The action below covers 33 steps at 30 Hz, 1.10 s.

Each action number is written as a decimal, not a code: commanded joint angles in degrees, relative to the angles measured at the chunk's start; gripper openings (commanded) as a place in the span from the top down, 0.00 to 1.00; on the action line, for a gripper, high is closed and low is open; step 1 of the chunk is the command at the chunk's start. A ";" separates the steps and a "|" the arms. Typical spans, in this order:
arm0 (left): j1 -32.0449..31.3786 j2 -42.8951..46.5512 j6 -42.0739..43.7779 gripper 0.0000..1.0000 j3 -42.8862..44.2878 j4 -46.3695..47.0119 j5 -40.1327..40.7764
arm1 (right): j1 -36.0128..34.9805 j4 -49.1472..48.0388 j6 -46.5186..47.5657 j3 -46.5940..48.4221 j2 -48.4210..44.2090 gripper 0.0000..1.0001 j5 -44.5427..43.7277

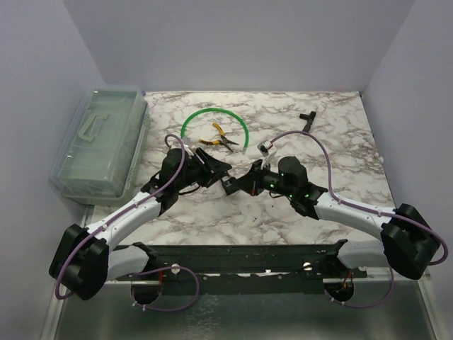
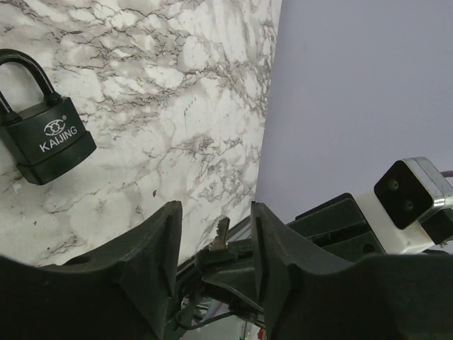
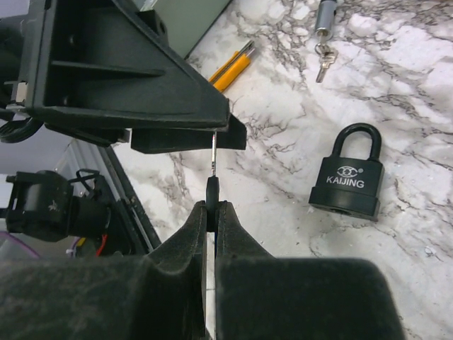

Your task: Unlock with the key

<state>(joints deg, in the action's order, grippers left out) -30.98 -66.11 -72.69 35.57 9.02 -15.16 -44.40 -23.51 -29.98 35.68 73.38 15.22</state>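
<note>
The black KAIJING padlock lies flat on the marble table, shackle closed; it also shows in the left wrist view and the top view. My right gripper is shut on the black head of the small silvery key and holds it above the table, left of the padlock, blade pointing at my left gripper. My left gripper is open, and the key blade stands between its jaws without touching them. In the top view the two grippers meet at the table's middle.
Yellow-handled pliers lie inside a green ring cable behind the grippers. A small silver lock with keys lies beyond the padlock. A clear plastic box stands at the left edge. A black part lies at the far right.
</note>
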 commanded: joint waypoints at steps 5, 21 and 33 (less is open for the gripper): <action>-0.22 -0.81 2.13 0.59 -0.95 4.02 -2.51 | 0.06 2.28 0.17 1.47 -1.23 1.00 6.01; -0.48 -4.79 -0.20 0.63 2.92 -2.78 0.06 | 0.02 8.52 4.79 3.13 -1.44 1.00 0.22; -1.43 -6.20 -0.70 0.70 3.81 -2.92 0.65 | -0.07 9.49 5.86 4.40 0.18 1.00 -1.96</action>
<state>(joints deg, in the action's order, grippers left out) -31.68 -71.55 -73.03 37.71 7.05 -15.97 -44.40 -15.22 -25.52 37.56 73.17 15.42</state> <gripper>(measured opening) 0.305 0.033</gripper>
